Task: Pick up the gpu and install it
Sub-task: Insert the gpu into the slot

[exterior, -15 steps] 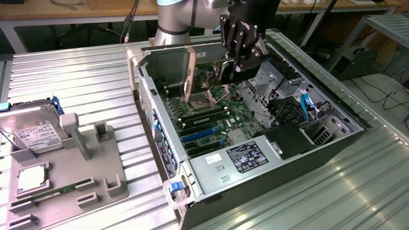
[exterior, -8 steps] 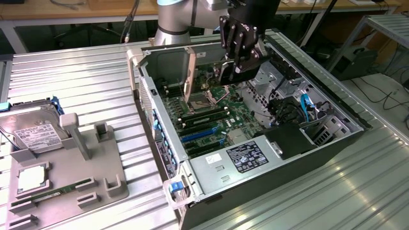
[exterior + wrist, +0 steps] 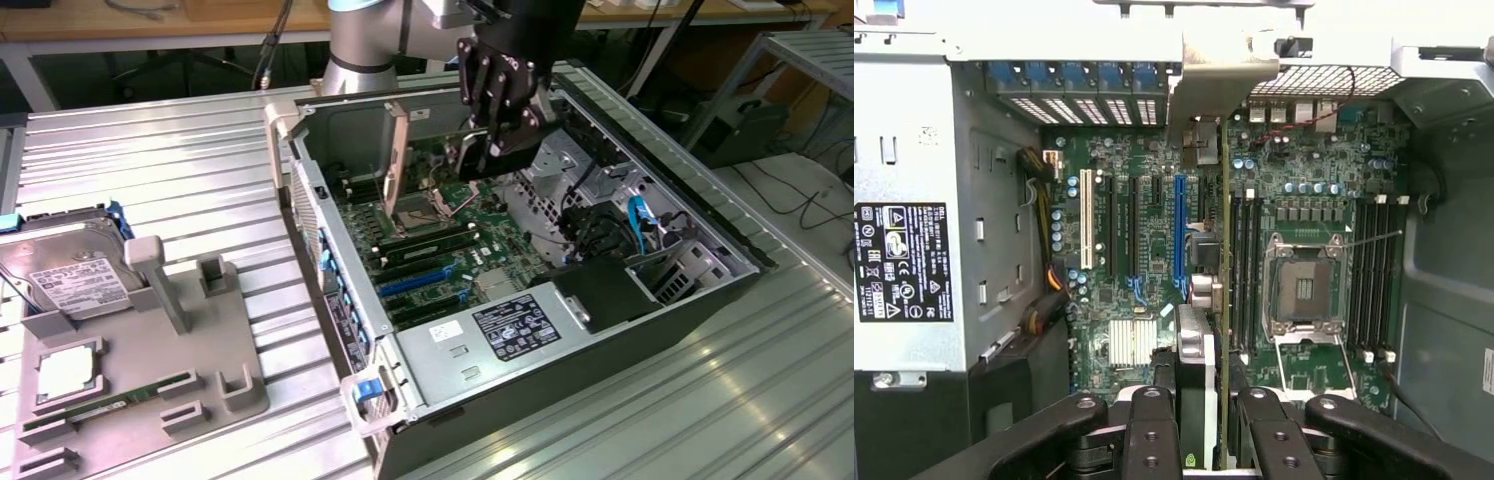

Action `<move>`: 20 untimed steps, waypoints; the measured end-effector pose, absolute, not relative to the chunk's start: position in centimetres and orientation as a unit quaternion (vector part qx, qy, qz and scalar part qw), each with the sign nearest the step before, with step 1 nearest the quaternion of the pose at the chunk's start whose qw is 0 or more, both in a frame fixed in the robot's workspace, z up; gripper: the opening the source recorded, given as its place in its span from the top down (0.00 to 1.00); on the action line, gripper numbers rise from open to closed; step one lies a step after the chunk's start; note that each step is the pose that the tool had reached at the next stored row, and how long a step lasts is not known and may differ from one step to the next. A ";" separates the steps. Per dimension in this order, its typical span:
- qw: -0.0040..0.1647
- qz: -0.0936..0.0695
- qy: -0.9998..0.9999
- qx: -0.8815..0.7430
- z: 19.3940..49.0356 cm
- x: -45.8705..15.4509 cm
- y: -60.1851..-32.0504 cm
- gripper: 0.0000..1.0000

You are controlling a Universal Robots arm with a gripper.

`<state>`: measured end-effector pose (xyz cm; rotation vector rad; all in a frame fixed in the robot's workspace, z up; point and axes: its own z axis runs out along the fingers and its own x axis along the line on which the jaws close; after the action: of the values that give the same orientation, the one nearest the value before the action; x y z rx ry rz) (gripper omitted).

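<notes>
We see a silver table of ribbed metal, its long grooves running side by side across the whole top. Two things rest directly on it. Toward the exterior view's right, a computer case lies on its side with the open face up, set at an angle to the grooves. Toward the exterior view's left sits a flat grey fixture with upright posts, a strip of bare table between it and the case.
</notes>
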<state>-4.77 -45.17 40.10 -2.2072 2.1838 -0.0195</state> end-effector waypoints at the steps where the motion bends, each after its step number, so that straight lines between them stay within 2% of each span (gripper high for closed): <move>1: 0.018 -0.006 0.703 -0.711 40.0 -4.8 -45.2 0.72; 20: 0.018 -0.007 0.703 -0.711 39.3 -4.8 -45.2 0.72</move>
<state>-4.77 -45.20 39.31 -2.2075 2.1840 -0.0203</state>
